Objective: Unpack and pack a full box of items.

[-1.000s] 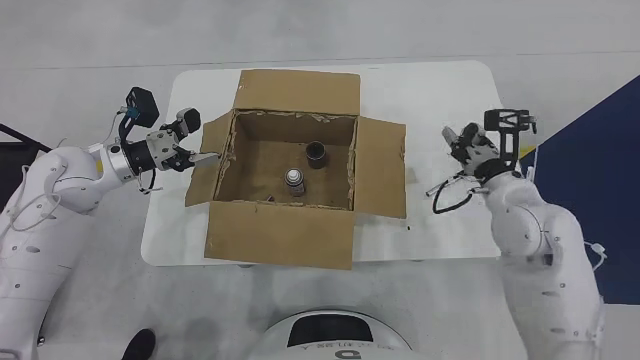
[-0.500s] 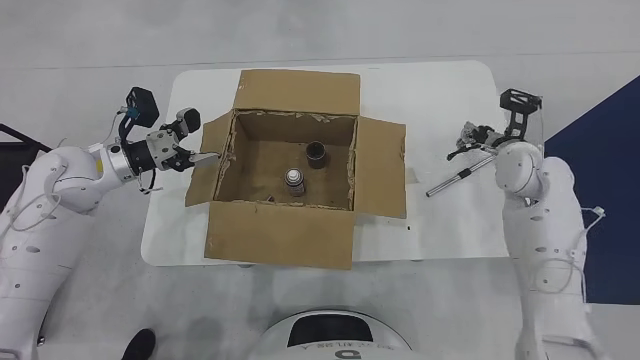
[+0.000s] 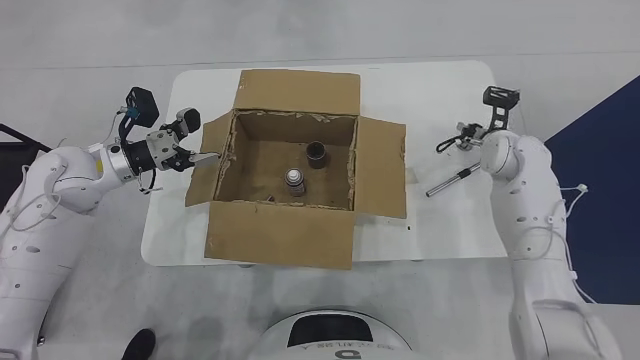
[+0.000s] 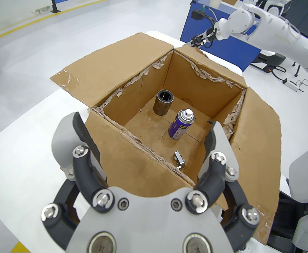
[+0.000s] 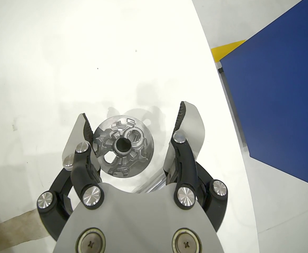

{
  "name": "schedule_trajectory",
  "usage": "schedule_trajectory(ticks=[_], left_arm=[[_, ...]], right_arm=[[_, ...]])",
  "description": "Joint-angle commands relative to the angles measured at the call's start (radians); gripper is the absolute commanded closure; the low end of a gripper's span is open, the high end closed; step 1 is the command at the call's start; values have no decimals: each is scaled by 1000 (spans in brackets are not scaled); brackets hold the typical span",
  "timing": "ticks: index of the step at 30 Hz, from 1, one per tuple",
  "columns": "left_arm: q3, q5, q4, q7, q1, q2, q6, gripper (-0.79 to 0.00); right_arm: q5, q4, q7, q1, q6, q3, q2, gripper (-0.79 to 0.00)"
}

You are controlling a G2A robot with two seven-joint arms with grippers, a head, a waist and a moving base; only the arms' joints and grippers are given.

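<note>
Holds left hand wide open and level, just outside the left flap of the cardboard box at mid-desk. Inside the box: upright dark cylinder, upright spray can, small metal block. Poises right hand open too, low over the desk's right part, fingers straddling a round metal part, a separate metal rod lying beside it

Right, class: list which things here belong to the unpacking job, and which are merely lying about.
Job: cardboard box; dark cylinder; spray can; small metal block; round metal part; metal rod; left gripper; right gripper.
Lying about: white table; blue panel beside it.
</note>
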Motion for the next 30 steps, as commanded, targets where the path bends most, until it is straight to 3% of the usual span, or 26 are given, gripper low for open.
schedule_trajectory(ticks=[1,2,3,4,9,17,19,24,30], left_arm=[[0,0,0,0,0,0,0,-785],[0,0,0,0,0,0,0,-785],[0,0,0,0,0,0,0,-785],[0,0,0,0,0,0,0,-785],[0,0,0,0,0,0,0,-785],[0,0,0,0,0,0,0,-785],[0,0,0,0,0,0,0,-785],[0,0,0,0,0,0,0,-785],[0,0,0,0,0,0,0,-785]], right_arm=[[-1,13,1,6,-3,-6,-1,-314],[-3,15,3,6,-3,-8,-1,-243],[-4,15,6,5,-2,-9,-1,-58],[-5,14,11,3,-1,-10,-1,0],[5,-70,-6,-45,-1,2,1,0],[26,-411,-123,-260,-24,57,6,0],[75,-507,-184,-323,-85,75,7,0],[235,-753,-343,-508,-390,111,13,0],[209,-897,-300,-577,-653,23,25,0]])
